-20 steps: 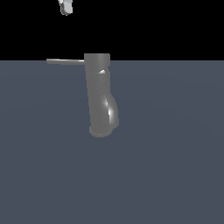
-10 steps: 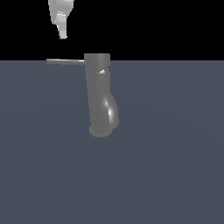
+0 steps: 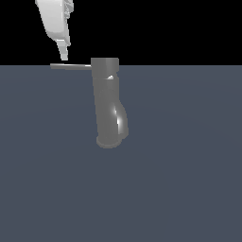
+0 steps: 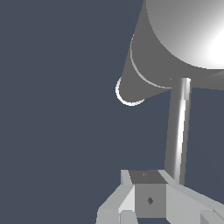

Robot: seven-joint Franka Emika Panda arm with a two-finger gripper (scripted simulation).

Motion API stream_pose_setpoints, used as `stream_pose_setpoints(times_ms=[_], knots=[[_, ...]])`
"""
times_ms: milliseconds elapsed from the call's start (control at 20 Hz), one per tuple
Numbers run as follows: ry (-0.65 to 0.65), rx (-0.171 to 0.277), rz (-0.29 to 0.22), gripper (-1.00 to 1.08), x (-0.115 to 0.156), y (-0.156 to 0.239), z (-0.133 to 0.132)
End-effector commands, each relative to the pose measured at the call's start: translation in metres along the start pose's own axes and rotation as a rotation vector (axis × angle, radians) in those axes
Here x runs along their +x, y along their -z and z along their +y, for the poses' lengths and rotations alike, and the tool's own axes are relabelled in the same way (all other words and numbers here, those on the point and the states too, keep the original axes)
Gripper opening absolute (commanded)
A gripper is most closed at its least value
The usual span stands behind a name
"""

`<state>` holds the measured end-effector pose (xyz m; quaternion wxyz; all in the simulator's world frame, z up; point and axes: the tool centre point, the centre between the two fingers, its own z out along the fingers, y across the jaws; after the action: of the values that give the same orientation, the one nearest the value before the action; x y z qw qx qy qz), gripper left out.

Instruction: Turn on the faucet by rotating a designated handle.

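- My gripper [image 3: 63, 56] hangs just above the outer end of the handle [image 3: 71, 66], at the exterior view's left; a small gap shows between my fingertip and the rod.
- The handle is a thin straight grey rod projecting sideways from the flat top of the faucet [image 3: 108, 101], a tall grey cylinder standing upright on the dark floor [image 3: 189, 189], with a shiny spout bulge near its base.
- In the wrist view the handle [image 4: 178, 131] runs from the faucet [image 4: 175, 39] toward my gripper [image 4: 151, 201], its free end next to the finger blocks.
- I cannot tell whether my fingers are spread or closed: neither view shows the gap between them clearly.
- To do this step well, I judge I should come down beside the rod's tip, not on top of it, so a finger rests against its side.
- Contact near the free end gives the most leverage; then I should push along an arc around the faucet's axis.
- The risk, as I see it, is sliding off the end of the thin rod.
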<state>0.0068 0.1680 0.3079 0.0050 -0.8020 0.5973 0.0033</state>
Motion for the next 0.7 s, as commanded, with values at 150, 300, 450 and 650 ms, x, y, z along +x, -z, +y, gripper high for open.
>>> stream_pose_setpoints(times_ms=[150, 300, 450, 650], knots=[[-0.062, -0.002, 0.008, -1.00, -0.007, -0.016, -0.010], [-0.080, -0.003, 0.010, -1.00, -0.009, -0.020, -0.012], [-0.088, -0.003, 0.011, -1.00, -0.010, -0.023, -0.013], [-0.088, -0.003, 0.011, -1.00, -0.010, -0.023, -0.013]])
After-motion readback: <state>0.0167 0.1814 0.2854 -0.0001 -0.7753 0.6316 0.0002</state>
